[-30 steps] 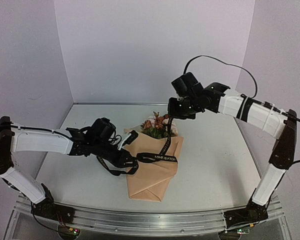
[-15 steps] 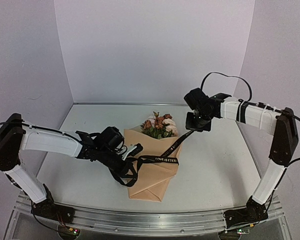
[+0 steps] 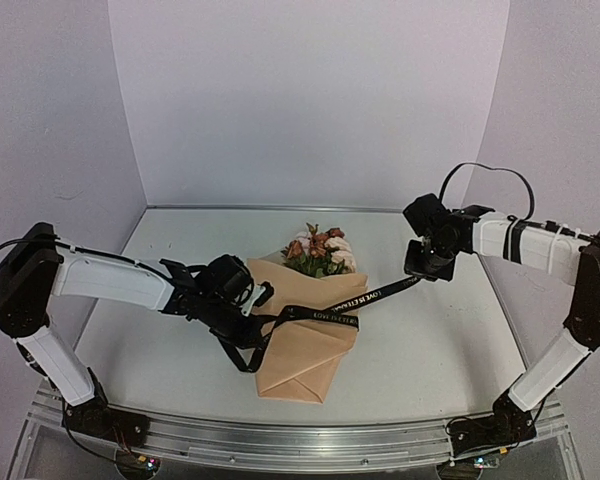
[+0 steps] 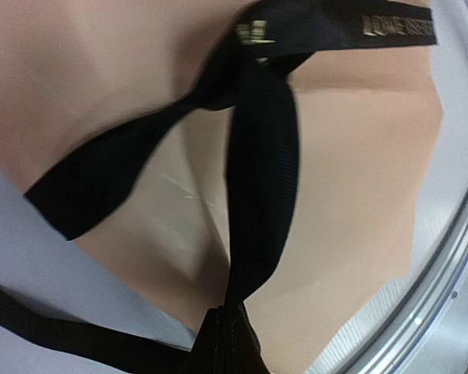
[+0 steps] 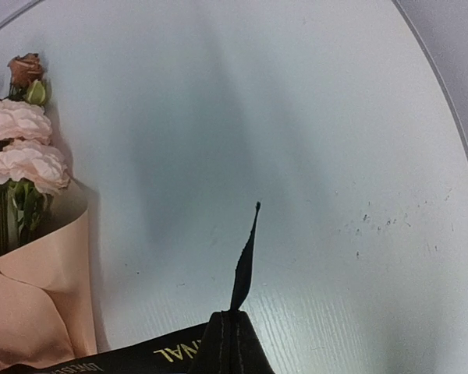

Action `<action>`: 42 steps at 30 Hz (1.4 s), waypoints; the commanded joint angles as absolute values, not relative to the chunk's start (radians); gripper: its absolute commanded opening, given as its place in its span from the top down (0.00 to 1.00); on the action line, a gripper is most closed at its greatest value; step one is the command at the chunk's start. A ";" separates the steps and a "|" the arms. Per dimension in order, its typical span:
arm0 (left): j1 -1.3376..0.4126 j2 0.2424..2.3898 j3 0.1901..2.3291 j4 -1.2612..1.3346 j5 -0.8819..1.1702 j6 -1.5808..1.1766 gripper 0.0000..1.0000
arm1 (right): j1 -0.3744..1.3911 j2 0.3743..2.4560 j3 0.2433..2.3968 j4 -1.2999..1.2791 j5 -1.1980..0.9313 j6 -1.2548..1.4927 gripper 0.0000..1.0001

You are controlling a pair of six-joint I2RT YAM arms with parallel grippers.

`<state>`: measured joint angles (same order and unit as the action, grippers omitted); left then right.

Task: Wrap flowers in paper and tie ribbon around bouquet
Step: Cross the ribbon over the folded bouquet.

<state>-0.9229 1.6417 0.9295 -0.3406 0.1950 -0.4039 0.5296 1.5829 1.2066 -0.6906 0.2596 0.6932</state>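
Bouquet (image 3: 305, 350) lies mid-table, blooms toward 12 o'clock, with the ribbon (image 3: 330, 318) pulled across its middle. Left claw (image 3: 260, 303), at the bouquet's 9 o'clock, is clamped tight on one ribbon end. Right claw (image 3: 421, 276), out at 2 o'clock, pinches the other end. Both arms reach in low, elbows out.

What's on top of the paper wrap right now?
The black ribbon lies across the paper, its strands crossing at one edge. Whether it runs underneath is hidden, as are the stems.
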 commanded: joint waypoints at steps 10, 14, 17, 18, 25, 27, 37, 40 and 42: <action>-0.768 1.521 0.924 -0.466 -0.167 -0.554 1.00 | 0.439 1.483 1.042 -0.639 0.274 0.760 1.00; -0.762 1.518 0.927 -0.461 -0.177 -0.538 1.00 | 0.409 1.468 0.979 -0.627 0.277 0.778 1.00; -0.760 1.523 0.934 -0.466 -0.197 -0.531 1.00 | 0.380 1.448 0.934 -0.619 0.271 0.790 1.00; -0.758 1.523 0.933 -0.467 -0.204 -0.534 1.00 | 0.372 1.443 0.923 -0.617 0.267 0.791 1.00; -0.663 1.509 0.870 -0.476 -0.229 -0.625 1.00 | 0.316 1.434 0.878 -0.611 0.255 0.794 1.00; -0.611 1.490 0.828 -0.462 -0.210 -0.643 1.00 | 0.293 1.438 0.865 -0.609 0.246 0.794 1.00; -0.412 1.440 0.685 -0.430 -0.176 -0.694 1.00 | 0.129 1.466 0.822 -0.604 0.220 0.803 1.00; -0.359 1.386 0.668 -0.422 -0.167 -0.690 1.00 | 0.074 1.459 0.807 -0.606 0.214 0.804 1.00; -0.340 1.360 0.672 -0.422 -0.163 -0.682 1.00 | 0.039 1.455 0.807 -0.605 0.206 0.800 1.00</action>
<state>-0.4262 1.4356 0.6893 -0.3572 -0.0224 -0.6639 0.1430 1.4601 0.8229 -0.5545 0.0463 0.7955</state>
